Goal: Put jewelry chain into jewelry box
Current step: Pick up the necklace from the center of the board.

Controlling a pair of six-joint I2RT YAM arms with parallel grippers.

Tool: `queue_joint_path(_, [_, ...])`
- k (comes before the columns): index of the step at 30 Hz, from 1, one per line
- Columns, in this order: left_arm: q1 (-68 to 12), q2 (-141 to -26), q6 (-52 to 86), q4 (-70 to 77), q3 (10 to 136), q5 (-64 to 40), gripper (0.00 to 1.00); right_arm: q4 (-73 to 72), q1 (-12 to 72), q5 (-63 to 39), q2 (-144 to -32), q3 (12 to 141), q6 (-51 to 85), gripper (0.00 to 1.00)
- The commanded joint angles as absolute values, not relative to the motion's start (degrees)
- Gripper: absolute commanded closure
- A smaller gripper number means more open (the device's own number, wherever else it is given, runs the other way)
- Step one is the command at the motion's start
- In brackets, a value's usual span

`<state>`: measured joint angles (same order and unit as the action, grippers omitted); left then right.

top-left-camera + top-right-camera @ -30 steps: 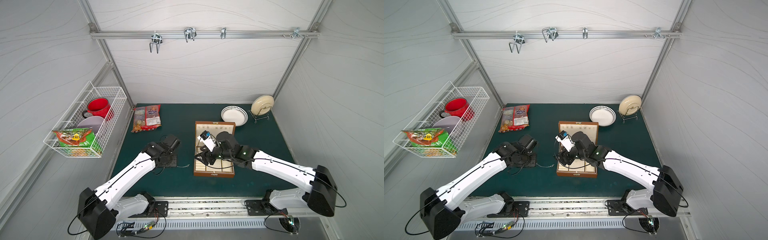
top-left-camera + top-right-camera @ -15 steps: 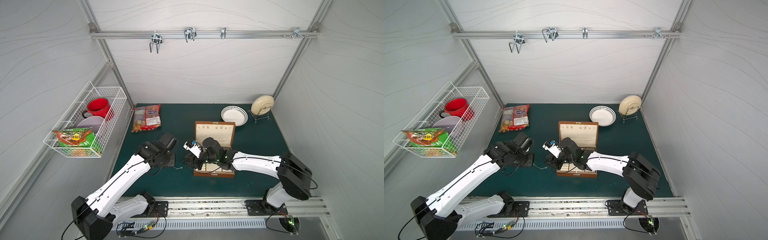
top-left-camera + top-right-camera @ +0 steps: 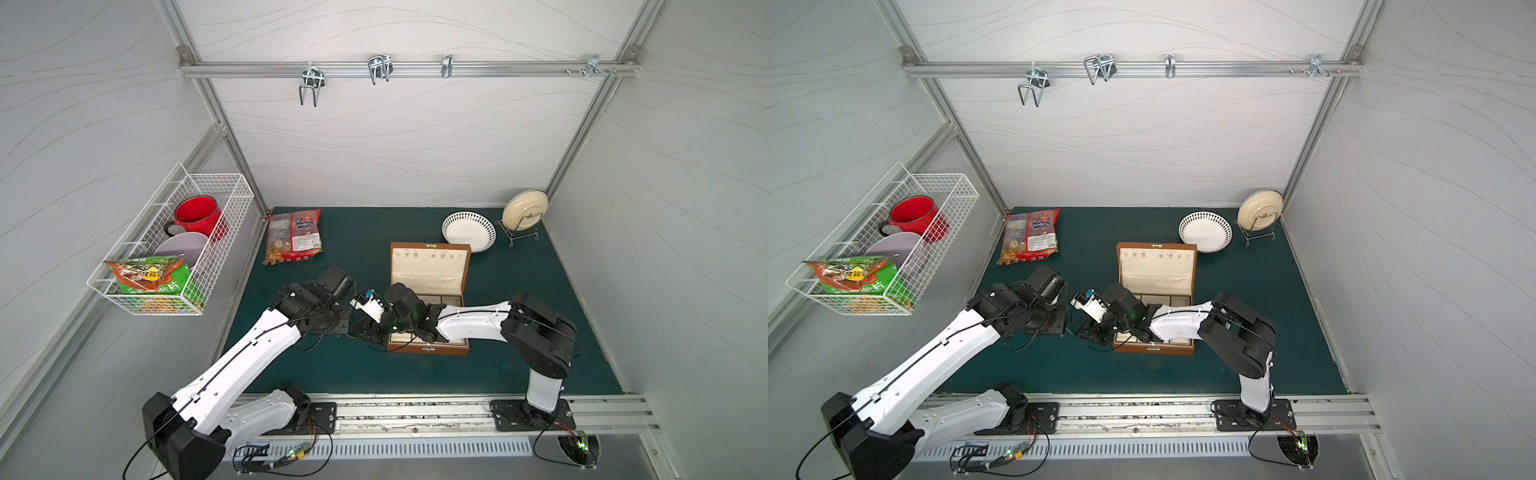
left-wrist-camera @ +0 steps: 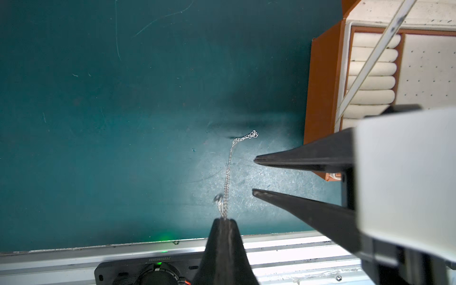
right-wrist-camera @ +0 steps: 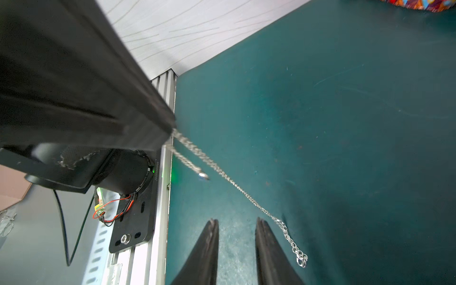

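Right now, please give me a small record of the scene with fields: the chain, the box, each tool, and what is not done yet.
chain: jewelry chain hangs from the left tool, its far end trailing on the green mat
box: jewelry box open, lid up, no chain seen inside
left tool: left tool shut on the chain's end
right tool: right tool open beside the chain, holding nothing
not done: chain is outside the box
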<state>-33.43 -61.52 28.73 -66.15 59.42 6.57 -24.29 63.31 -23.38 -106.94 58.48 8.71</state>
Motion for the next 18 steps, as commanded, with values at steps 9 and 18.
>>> queue_joint_path(9, [-33.31,-60.53,29.09,-66.18,61.22,6.33,1.0,-27.13,65.03,-25.79,-112.52,63.28,10.81,0.71])
queue_joint_path(18, [-33.35,-60.45,29.2,-66.41,61.43,6.24,1.0,-27.89,65.01,-26.04,-114.61,64.2,11.15,0.74])
